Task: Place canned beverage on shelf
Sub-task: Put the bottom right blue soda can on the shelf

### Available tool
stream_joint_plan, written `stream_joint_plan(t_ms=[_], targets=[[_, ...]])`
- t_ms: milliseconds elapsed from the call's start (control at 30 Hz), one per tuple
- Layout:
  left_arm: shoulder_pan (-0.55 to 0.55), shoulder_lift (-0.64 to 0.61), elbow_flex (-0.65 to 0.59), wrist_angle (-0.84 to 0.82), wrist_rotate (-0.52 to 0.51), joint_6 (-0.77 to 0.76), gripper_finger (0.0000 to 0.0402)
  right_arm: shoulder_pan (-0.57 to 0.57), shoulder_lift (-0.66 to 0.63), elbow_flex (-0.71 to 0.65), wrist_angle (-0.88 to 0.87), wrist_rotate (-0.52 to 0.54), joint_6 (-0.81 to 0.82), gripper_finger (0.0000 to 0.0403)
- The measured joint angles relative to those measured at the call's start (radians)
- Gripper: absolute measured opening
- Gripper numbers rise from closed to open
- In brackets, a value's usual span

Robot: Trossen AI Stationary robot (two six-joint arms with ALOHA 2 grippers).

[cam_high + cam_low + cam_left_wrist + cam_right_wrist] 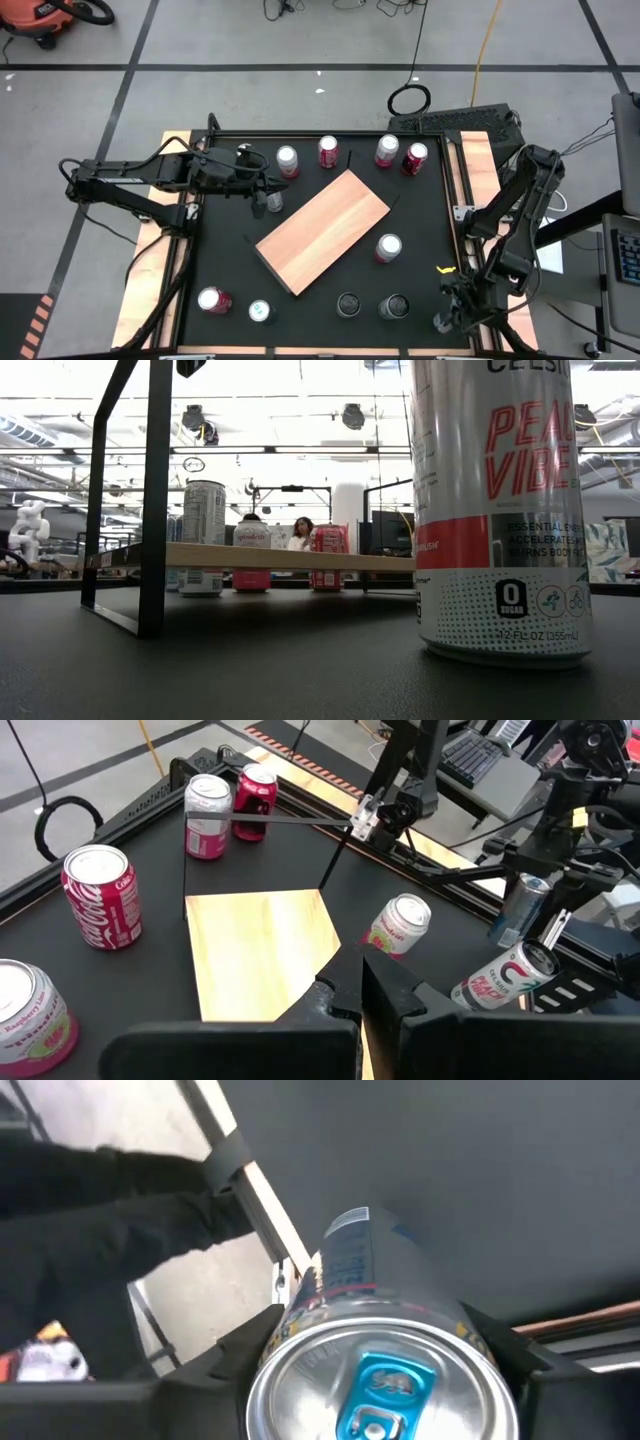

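The right gripper [443, 322] is at the table's near right corner, its fingers [245, 1342] closed halfway around a silver can with a blue tab [375, 1350], one finger on each side of the can's body. The left gripper [283, 183] hangs over the far left part of the table, just off the shelf's far edge, fingers fully closed on nothing. The shelf [322, 230] lies diagonally at the table's centre, bare, with cans standing around it.
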Motion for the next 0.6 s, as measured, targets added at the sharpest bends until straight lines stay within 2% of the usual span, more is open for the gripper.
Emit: stream_joint_plan(t_ms=[167, 367, 600], targets=[[0.000, 0.000, 0.000, 0.008, 0.005, -0.004, 0.0000, -0.022, -0.037, 0.000, -0.044, 0.009, 0.088, 0.0206], [0.000, 0.000, 0.000, 0.040, 0.007, -0.004, 0.0000, -0.035, -0.114, 0.000, -0.068, 0.068, 0.169, 0.0206], [0.000, 0.024, -0.001, 0.071, 0.007, 0.001, 0.0000, -0.035, -0.219, 0.000, -0.074, 0.205, 0.251, 0.0206]])
